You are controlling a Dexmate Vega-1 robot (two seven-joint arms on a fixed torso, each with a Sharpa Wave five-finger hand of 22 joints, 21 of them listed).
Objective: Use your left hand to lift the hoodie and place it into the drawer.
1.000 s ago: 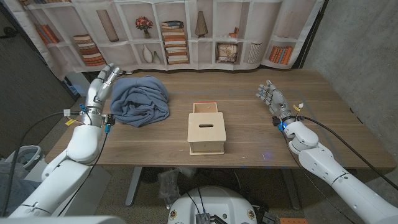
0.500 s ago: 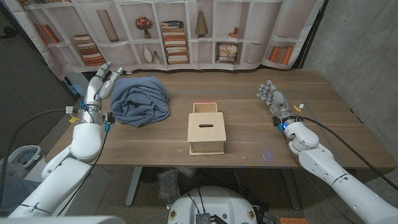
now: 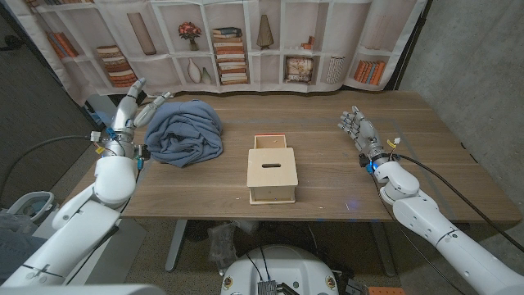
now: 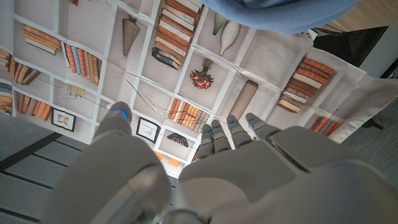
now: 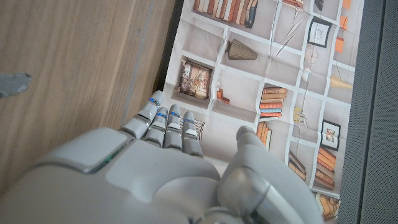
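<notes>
A crumpled blue hoodie (image 3: 186, 133) lies on the wooden table (image 3: 327, 176) at the far left; its blue cloth (image 4: 280, 12) also edges into the left wrist view. My left hand (image 3: 135, 106) hovers just left of the hoodie, fingers spread and holding nothing. In the left wrist view the left hand (image 4: 205, 168) points toward the bookshelf backdrop. A small wooden drawer box (image 3: 272, 170) with its drawer pulled open at the back stands mid-table. My right hand (image 3: 357, 129) stays at the right side, fingers apart and empty; in the right wrist view the right hand (image 5: 168, 168) is above the tabletop.
A printed bookshelf backdrop (image 3: 246, 41) hangs behind the table's far edge. Bare wood stretches between the drawer box and my right hand. A dark wall (image 3: 475, 65) stands to the right.
My left hand has turned a little, almost in place, and its fingers have spread wider. The right hand has not moved.
</notes>
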